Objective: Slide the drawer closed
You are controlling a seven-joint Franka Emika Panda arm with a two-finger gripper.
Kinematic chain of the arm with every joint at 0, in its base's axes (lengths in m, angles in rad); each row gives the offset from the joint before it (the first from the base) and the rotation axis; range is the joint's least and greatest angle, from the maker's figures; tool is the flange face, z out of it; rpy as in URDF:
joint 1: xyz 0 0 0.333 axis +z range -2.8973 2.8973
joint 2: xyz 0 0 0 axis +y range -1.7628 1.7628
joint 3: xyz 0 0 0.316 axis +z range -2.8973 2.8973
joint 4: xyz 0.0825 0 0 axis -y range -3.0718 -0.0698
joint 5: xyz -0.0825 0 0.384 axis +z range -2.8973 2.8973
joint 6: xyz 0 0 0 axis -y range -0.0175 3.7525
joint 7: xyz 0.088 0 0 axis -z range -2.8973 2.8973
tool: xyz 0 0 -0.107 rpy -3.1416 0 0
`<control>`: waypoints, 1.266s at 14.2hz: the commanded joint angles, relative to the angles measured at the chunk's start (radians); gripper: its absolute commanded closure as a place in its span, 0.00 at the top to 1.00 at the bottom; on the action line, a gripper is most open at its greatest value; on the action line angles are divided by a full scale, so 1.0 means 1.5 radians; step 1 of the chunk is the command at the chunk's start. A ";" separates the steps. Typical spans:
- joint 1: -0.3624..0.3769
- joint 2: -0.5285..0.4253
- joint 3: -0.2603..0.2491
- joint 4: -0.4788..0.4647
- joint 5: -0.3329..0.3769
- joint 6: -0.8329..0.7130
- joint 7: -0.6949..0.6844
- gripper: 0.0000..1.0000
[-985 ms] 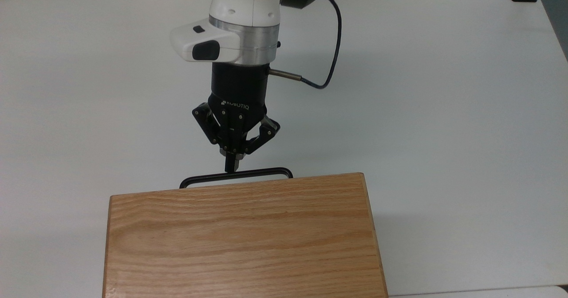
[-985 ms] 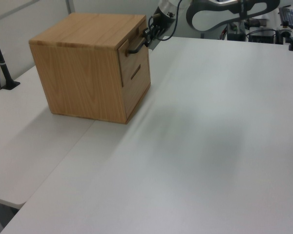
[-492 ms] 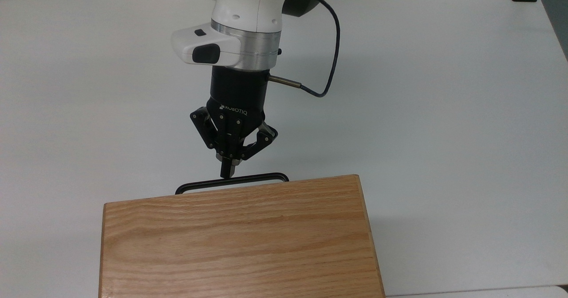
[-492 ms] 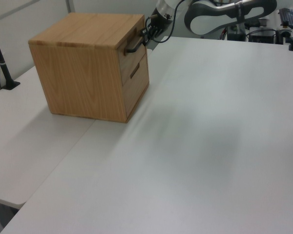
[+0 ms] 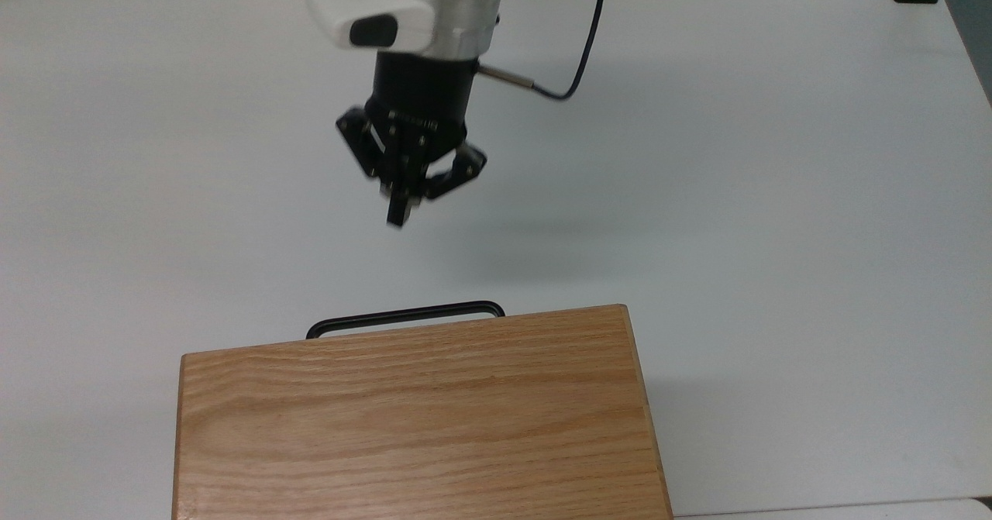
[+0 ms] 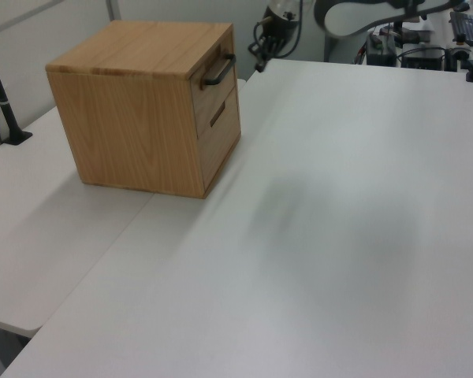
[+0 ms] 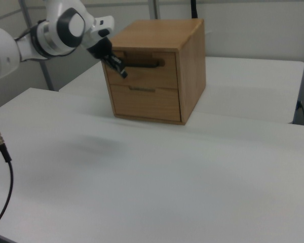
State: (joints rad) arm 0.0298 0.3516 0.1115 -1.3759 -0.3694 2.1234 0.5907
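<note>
Now the gripper (image 5: 397,216), fingers pressed together and holding nothing, has pulled back from the black handle (image 5: 405,315) it was touching half a second ago, and hangs well clear over the bare table (image 5: 775,194); the drawer (image 7: 142,71) sits flush in the oak cabinet (image 5: 415,419) near the table's edge at the top view's bottom; by my reading the closing is done, the arm retreating.

The claw (image 5: 397,218) has pulled back off the drawer's handle (image 5: 405,316) and now hangs well apart
</note>
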 commanded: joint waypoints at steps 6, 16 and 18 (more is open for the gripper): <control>-0.028 -0.268 0.006 -0.176 0.186 -0.309 -0.185 0.08; -0.045 -0.297 -0.001 -0.247 0.205 -0.250 -0.240 1.00; -0.046 -0.296 -0.001 -0.247 0.204 -0.252 -0.315 1.00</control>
State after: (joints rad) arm -0.0392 -0.0859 0.1175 -1.7221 -0.0703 1.7182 0.2573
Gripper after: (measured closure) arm 0.000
